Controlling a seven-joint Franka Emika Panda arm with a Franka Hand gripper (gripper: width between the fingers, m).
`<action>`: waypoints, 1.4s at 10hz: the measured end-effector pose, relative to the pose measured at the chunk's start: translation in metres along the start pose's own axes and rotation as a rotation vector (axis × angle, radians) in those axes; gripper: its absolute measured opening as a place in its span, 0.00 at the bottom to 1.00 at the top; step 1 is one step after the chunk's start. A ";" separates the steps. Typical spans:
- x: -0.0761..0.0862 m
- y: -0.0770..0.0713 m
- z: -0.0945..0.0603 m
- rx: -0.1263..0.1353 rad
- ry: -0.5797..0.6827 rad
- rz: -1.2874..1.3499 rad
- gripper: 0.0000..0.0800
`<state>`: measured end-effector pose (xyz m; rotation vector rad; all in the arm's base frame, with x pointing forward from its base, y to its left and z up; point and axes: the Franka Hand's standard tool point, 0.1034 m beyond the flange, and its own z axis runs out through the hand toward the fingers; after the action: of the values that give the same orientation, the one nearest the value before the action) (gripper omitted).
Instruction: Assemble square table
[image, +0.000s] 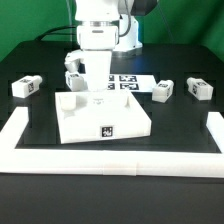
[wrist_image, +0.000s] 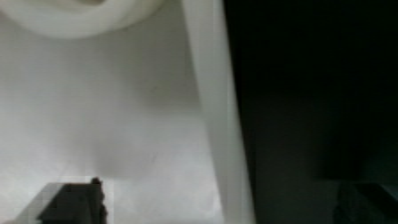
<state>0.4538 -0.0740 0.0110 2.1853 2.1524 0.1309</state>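
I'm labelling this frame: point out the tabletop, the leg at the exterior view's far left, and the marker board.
tabletop (image: 112, 108): exterior view, top face.
far-left leg (image: 25, 86): exterior view, tagged side.
marker board (image: 126, 83): exterior view, printed tag.

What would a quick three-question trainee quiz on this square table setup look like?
1. Count: how many loose legs lie to the exterior view's right of the marker board?
2. True or false: the end effector is lifting the tabletop off the table.
3. Pick one: the tag on the tabletop's side faces A) the border wall, B) the robot's base, C) straight up.
Key: 1) two; 2) false, the tabletop lies flat on the table; 3) A.
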 end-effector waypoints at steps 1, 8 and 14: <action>0.000 -0.001 0.001 0.002 0.000 0.000 0.80; 0.000 -0.002 0.002 0.005 0.001 0.008 0.08; -0.001 -0.002 0.002 0.005 0.000 0.012 0.08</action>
<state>0.4521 -0.0745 0.0091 2.2019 2.1421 0.1268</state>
